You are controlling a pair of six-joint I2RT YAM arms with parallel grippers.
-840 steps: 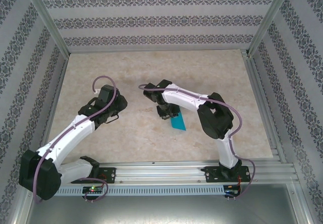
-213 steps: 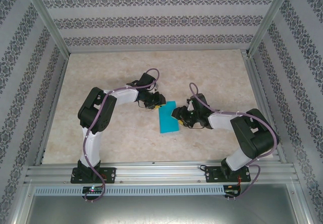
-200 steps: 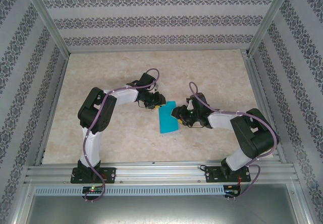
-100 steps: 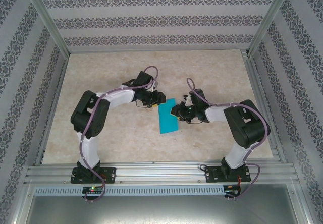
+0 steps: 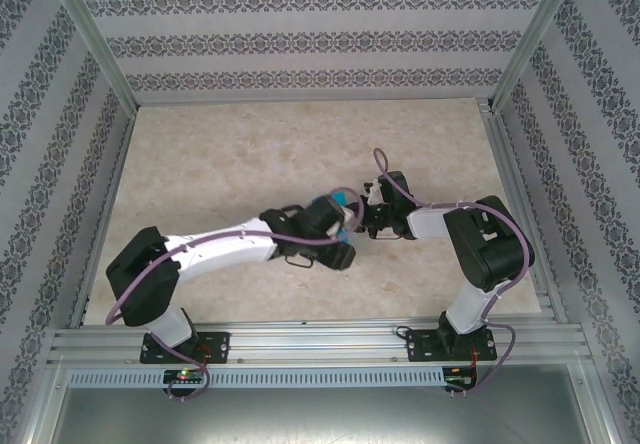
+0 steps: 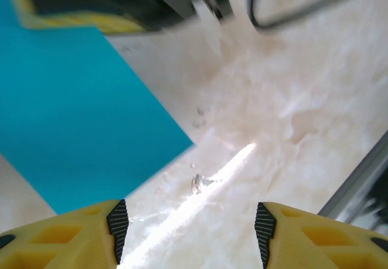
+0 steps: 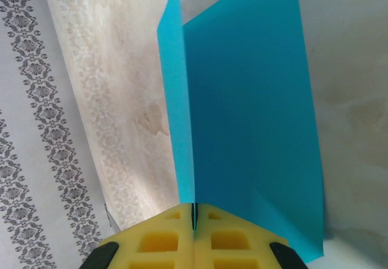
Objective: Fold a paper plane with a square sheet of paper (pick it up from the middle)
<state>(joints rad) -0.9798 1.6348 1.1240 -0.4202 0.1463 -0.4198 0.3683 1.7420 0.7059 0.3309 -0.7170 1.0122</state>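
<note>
1. Two risks show here. At the bottom of the left wrist view, our left gripper (image 6: 191,232) hangs with jaws apart, holding nothing. The square sheet of paper (image 6: 79,111) lies upper left, near it. A careless sweep could knock the sheet askew.
2. In the right wrist view, bottom centre, our right gripper (image 7: 194,217) is clamped on the folded sheet's edge. A tug could slip or tear it.

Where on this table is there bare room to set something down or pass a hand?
Bare: the far half of the table up to the back wall, and the left side beyond the left arm. Crowded: the centre, where the right fingers pinch the teal paper and the open left fingers sit beside it.
</note>
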